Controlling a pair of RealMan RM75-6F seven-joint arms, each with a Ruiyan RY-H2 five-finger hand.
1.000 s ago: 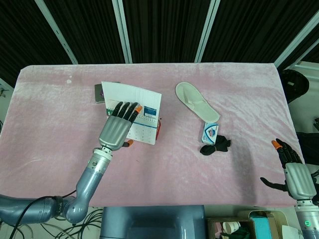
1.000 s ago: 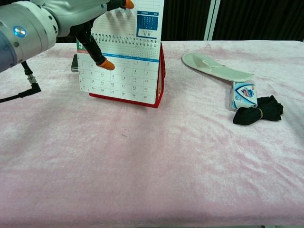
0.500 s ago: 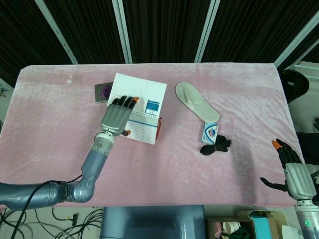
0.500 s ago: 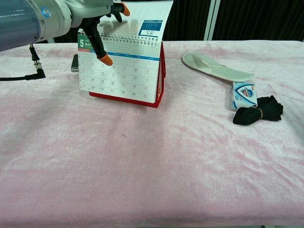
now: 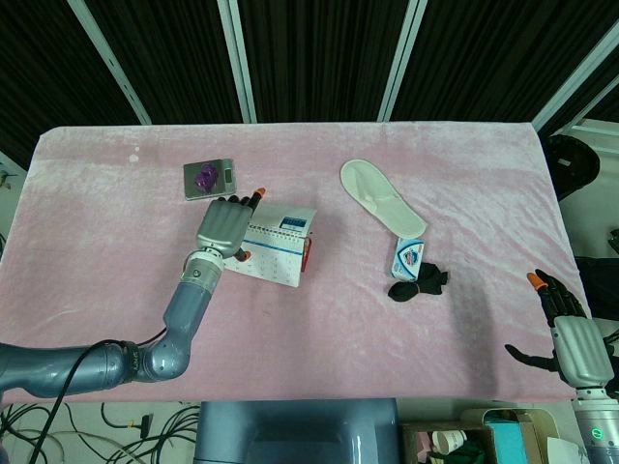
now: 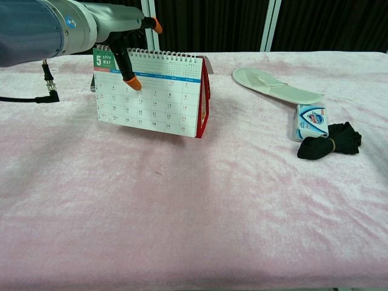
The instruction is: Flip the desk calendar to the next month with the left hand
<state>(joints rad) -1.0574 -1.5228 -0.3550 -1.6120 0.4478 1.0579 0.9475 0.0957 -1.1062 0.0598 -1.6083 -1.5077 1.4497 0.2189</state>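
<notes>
The desk calendar [image 6: 151,100] stands on its red base left of the table's middle, its front page showing May. In the head view the calendar [image 5: 280,249] leans back. My left hand [image 5: 224,228] is over its top left corner. Its thumb [image 6: 129,79] lies on the front page and its fingers [image 6: 155,24] are open above the spiral edge, so it does not grip the calendar. The flipped page is hidden behind. My right hand [image 5: 573,336] hangs off the table's near right corner, fingers spread and holding nothing.
A small scale [image 5: 209,179] with a purple object on it sits just behind the calendar. To the right lie a white slipper [image 5: 382,196], a soap packet [image 5: 409,257] and a black bundle [image 5: 420,282]. Pink cloth [image 6: 194,218] covers the table.
The raised page has swung over the spiral to the back and the May page now faces front. My left hand followed it back and down. The calendar shifted slightly left. The right hand stayed still.
</notes>
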